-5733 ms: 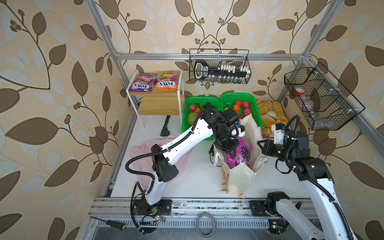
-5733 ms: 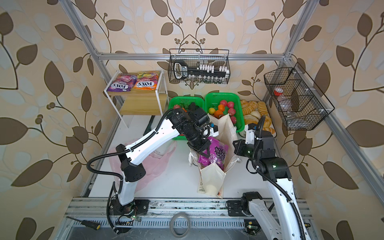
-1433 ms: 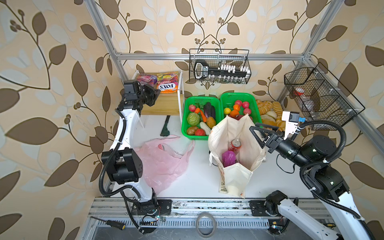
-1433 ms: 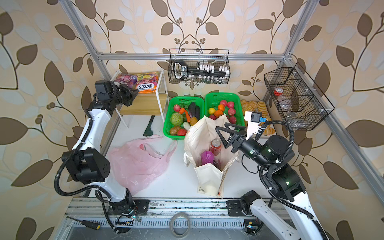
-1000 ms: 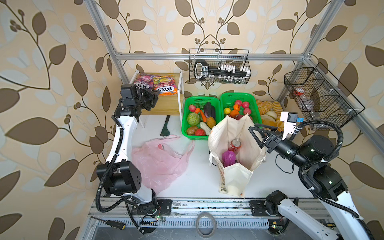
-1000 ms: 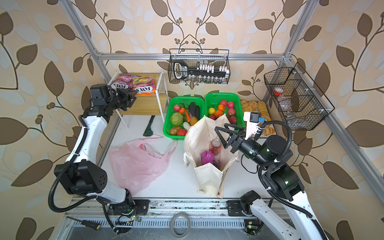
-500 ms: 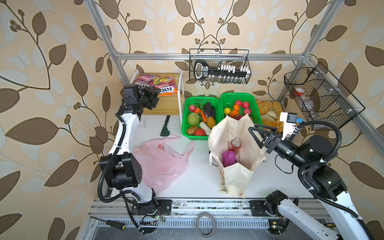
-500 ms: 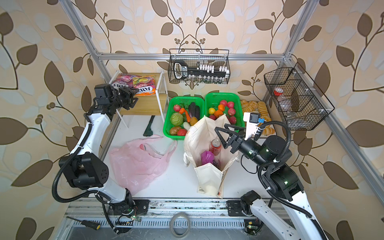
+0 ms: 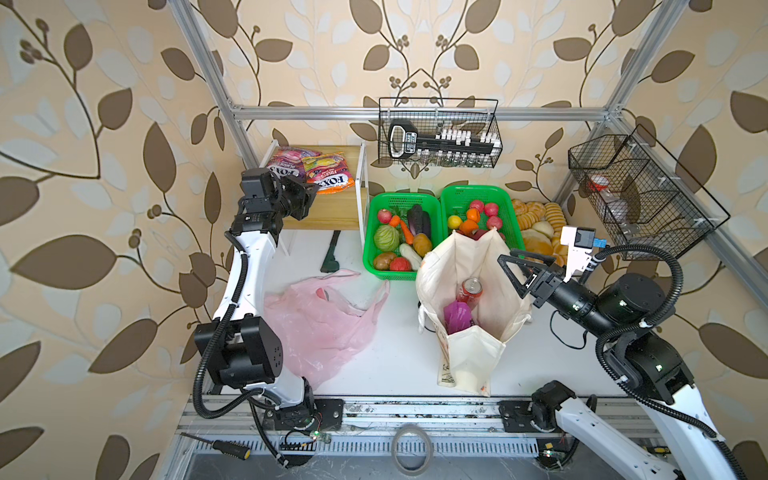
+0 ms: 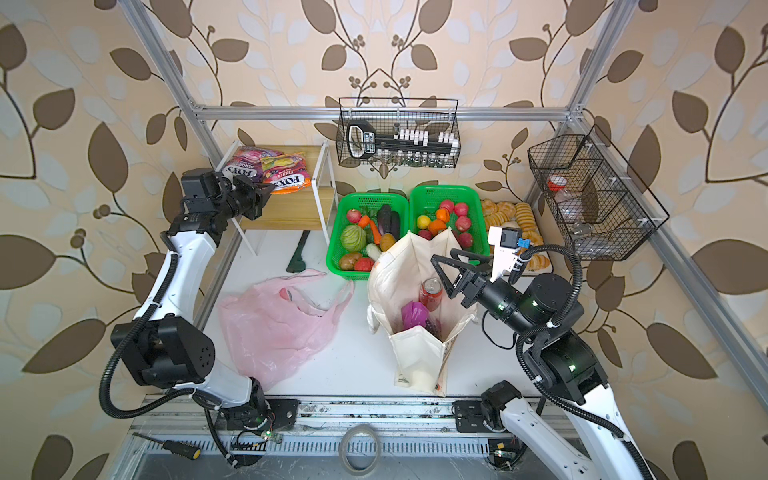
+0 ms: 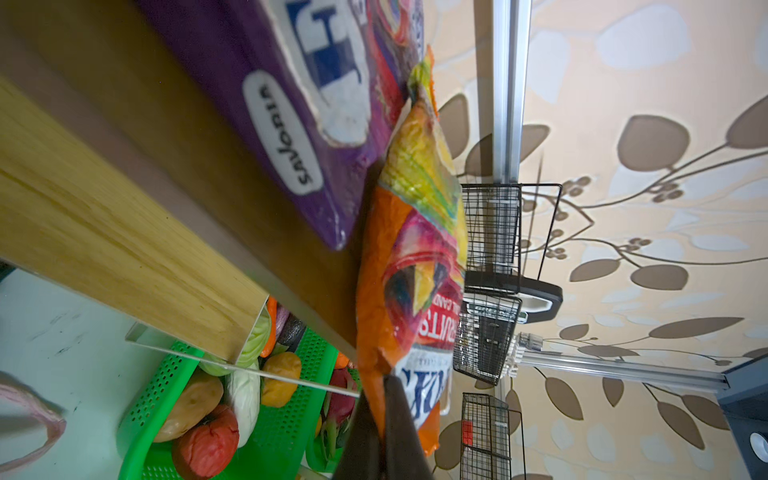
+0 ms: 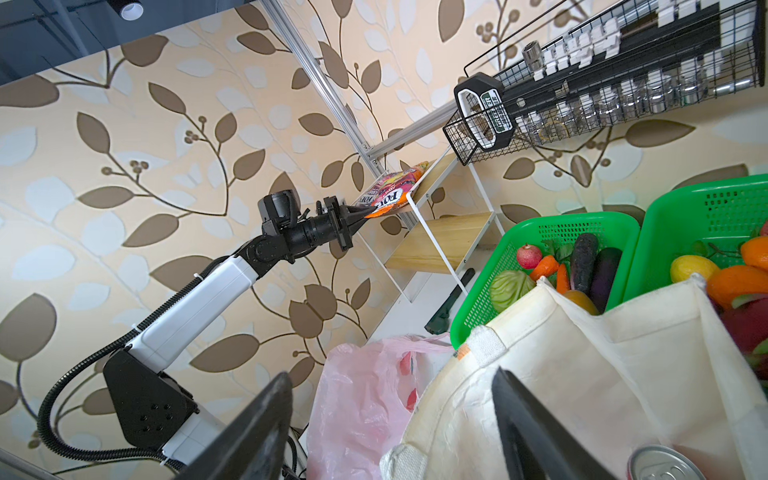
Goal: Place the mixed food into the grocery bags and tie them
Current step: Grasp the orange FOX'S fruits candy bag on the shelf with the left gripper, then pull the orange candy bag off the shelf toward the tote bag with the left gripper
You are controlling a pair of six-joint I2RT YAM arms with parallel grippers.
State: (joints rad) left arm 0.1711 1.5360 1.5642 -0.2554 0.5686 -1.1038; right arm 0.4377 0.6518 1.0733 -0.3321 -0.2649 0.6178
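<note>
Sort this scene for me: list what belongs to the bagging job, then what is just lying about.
Job in hand:
canvas tote
pink plastic bag
orange FOX'S pouch, pinched by the left pincer
red soda can and purple packet, inside the tote
lemon and orange in a green basket

Lying about:
bread loaves
dark tool on the table
wire basket on the wall
screwdriver

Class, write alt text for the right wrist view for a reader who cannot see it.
The left gripper pinches a corner of the orange FOX'S pouch on a wooden shelf. In the foreground the right gripper hangs open at the rim of a cream canvas tote, beside a pink plastic bag.
</note>
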